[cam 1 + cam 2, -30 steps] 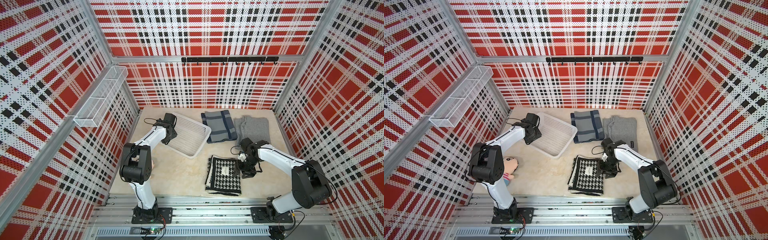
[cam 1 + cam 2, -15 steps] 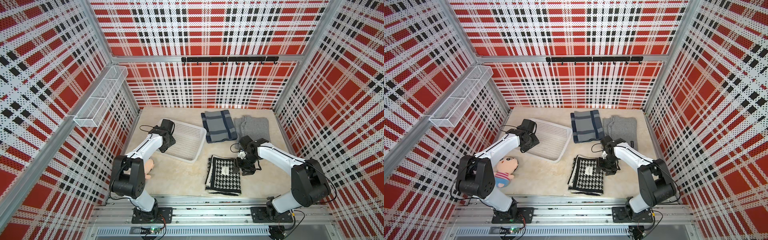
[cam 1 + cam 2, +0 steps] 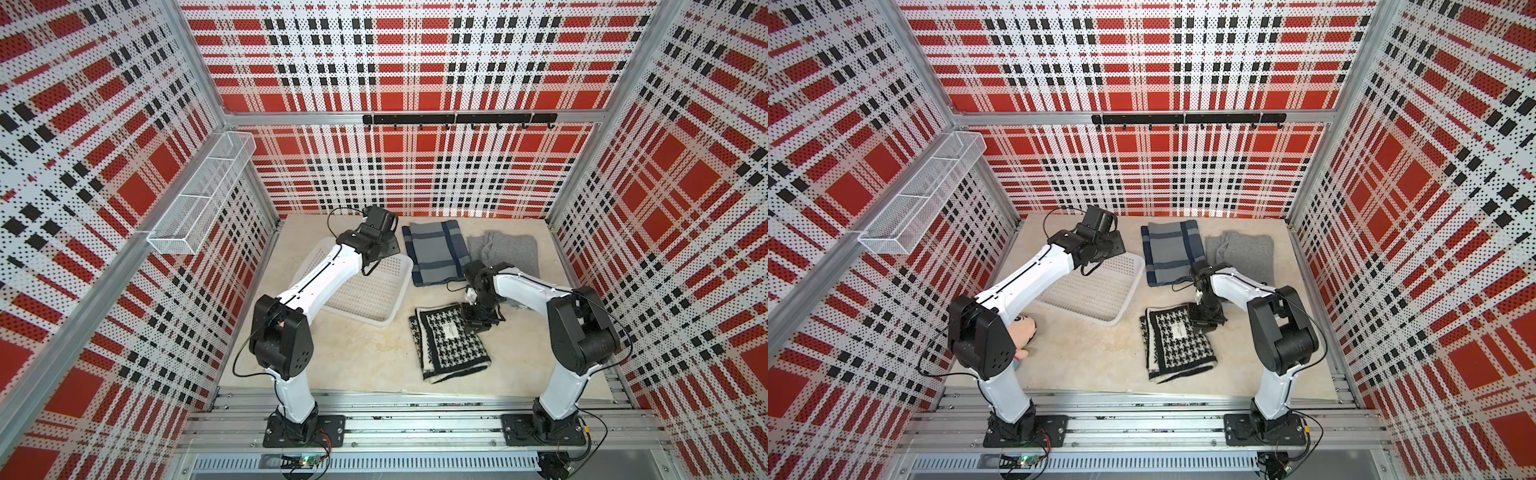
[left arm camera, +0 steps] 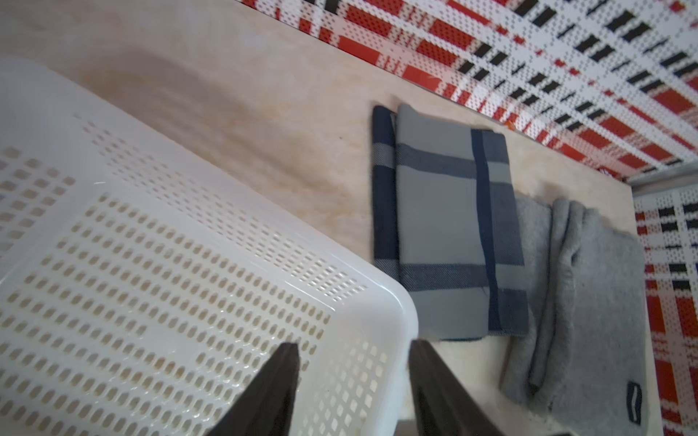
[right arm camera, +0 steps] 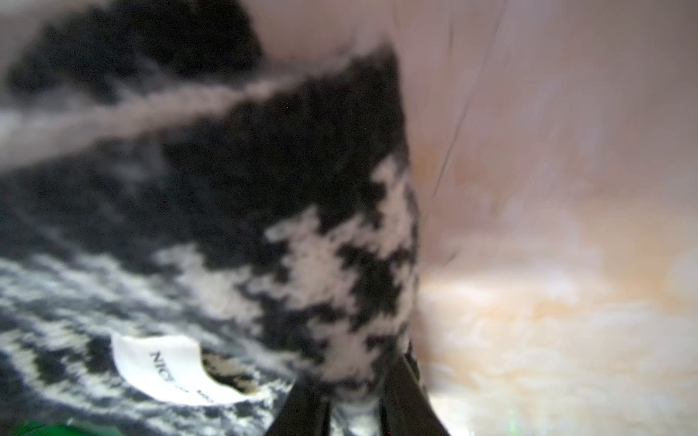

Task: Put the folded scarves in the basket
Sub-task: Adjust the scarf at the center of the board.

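The scarf [image 3: 451, 345] lies flat near the counter's [image 3: 353, 361] front edge, the right pincer [image 3: 478, 323] clamped on its far corner: pick-up is starting. Next, lift it over the basket's [image 3: 392, 319] rim. The left pincer [image 4: 352, 345] hovers above the basket, open and empty.

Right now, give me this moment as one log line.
left tool: above basket, open and empty | right tool: pinching houndstooth scarf edge | status: scarf outside basket

A white label [image 5: 166, 368] on the black-and-white houndstooth scarf [image 5: 321, 226] carries black print beginning "NIC"; the remaining letters are too blurred to read
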